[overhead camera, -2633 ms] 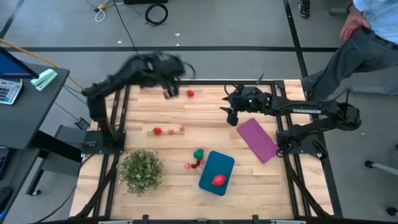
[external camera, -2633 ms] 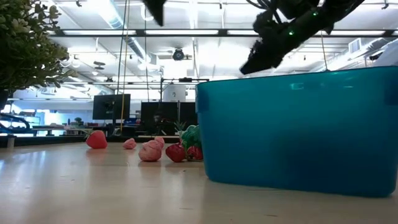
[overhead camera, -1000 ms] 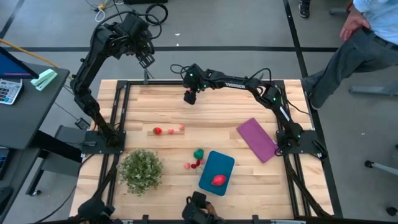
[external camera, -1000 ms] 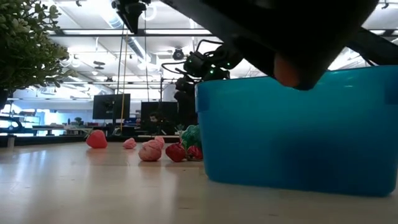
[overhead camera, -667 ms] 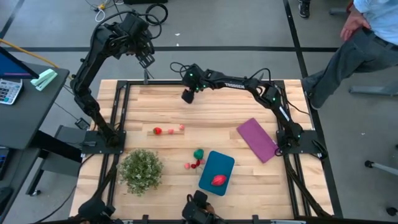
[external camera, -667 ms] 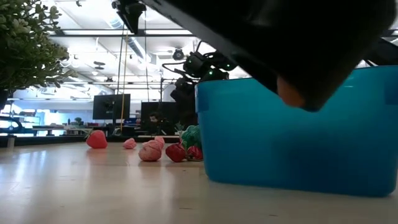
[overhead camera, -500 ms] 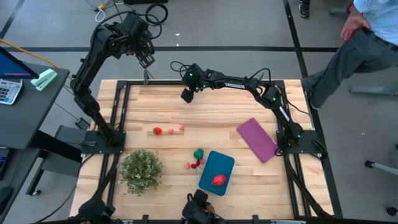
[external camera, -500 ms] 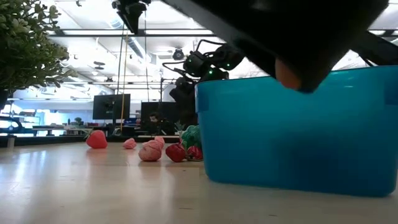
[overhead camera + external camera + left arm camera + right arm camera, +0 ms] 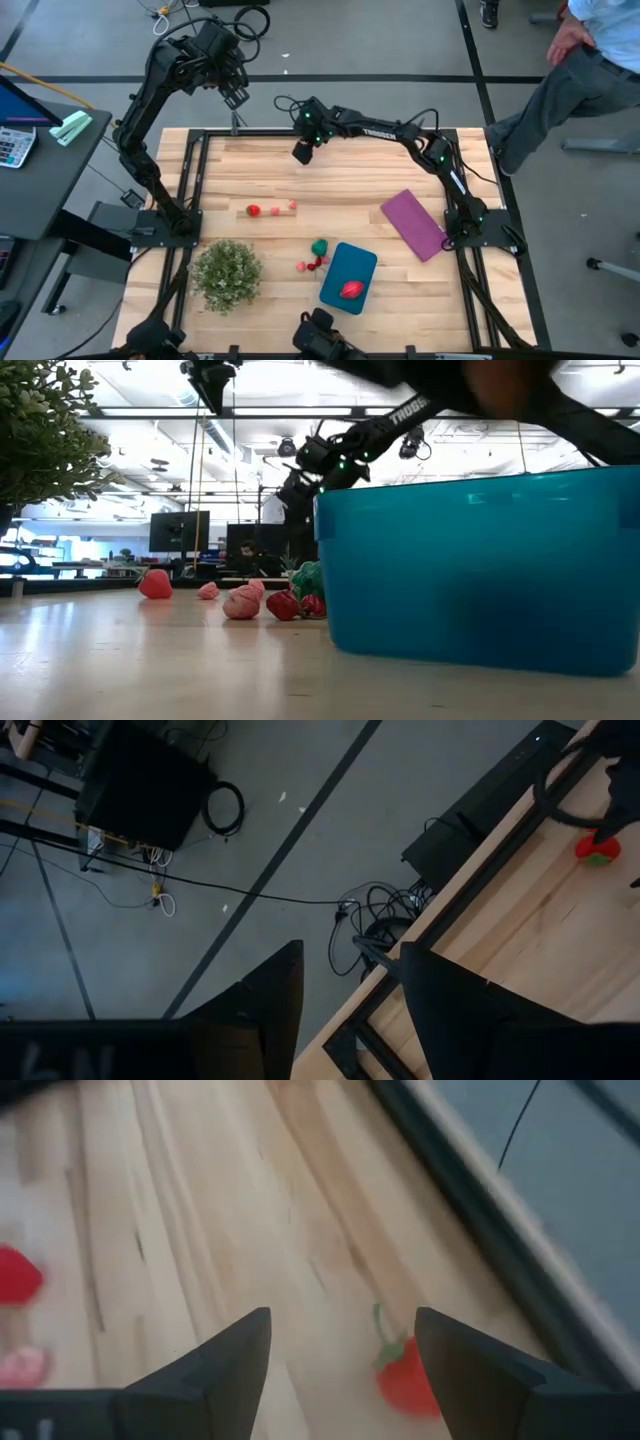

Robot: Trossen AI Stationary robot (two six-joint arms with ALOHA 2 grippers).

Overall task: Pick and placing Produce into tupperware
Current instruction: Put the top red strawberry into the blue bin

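Right gripper (image 9: 302, 152) open wide above red strawberry (image 9: 408, 1376) near table's (image 9: 250, 180) far edge, well away from tupperware (image 9: 348, 277). Risk: knocking it off the edge on descent.

Tupperware (image 9: 348, 277): teal-blue, shallow, rounded rectangle, upright on table near front edge, skewed to table edges. One red piece (image 9: 351, 290) inside.
Produce outside: green piece (image 9: 319, 246) plus small red pieces (image 9: 314, 263) just beside tupperware; red piece (image 9: 254, 210) and two pinkish pieces (image 9: 291, 206) mid-table; red strawberry (image 9: 405, 1376) near far edge.
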